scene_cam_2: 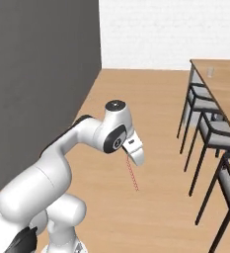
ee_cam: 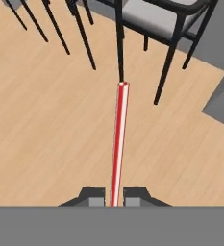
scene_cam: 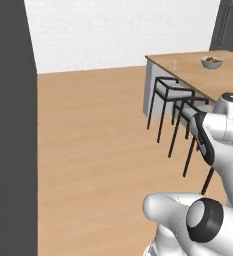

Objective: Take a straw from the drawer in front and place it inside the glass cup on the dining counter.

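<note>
My gripper is shut on the thin red straw, which runs straight out from between the two dark fingertips over the wood floor. From the right base camera the straw hangs down from the hand, well above the floor. The small clear glass cup stands on the light-wood dining counter far ahead to the right; it also appears as the glass cup at the counter's far end. The drawer is out of view.
Black-framed stools with grey seats line the counter's side, and their legs lie ahead of the straw. A grey-white fruit bowl sits further along the counter. A dark wall rises on the left. Open wood floor lies between.
</note>
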Tool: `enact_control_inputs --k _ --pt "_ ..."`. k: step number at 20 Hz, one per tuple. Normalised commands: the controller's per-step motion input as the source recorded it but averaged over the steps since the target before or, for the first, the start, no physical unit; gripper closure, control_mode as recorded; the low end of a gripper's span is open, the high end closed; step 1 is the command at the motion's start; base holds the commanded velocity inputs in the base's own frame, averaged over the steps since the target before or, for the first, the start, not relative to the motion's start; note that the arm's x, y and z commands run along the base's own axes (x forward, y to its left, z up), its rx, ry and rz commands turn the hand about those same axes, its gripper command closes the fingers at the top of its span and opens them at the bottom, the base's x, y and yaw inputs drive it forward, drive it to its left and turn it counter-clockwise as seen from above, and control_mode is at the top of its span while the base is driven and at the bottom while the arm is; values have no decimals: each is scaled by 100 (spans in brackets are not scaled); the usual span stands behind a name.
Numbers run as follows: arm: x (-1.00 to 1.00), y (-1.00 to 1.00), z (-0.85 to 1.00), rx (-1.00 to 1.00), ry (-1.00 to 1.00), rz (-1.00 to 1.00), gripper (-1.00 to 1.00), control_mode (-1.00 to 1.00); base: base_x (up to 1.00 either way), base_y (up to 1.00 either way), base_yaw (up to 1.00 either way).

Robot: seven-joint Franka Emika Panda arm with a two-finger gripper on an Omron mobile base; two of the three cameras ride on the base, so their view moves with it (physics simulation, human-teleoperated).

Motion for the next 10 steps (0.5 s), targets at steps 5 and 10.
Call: enact_control_inputs --k 5,10 --pt "0 0 0 0 0 0 100 100 100 73 -42" --pt "0 0 0 0 0 0 100 100 100 74 -42"
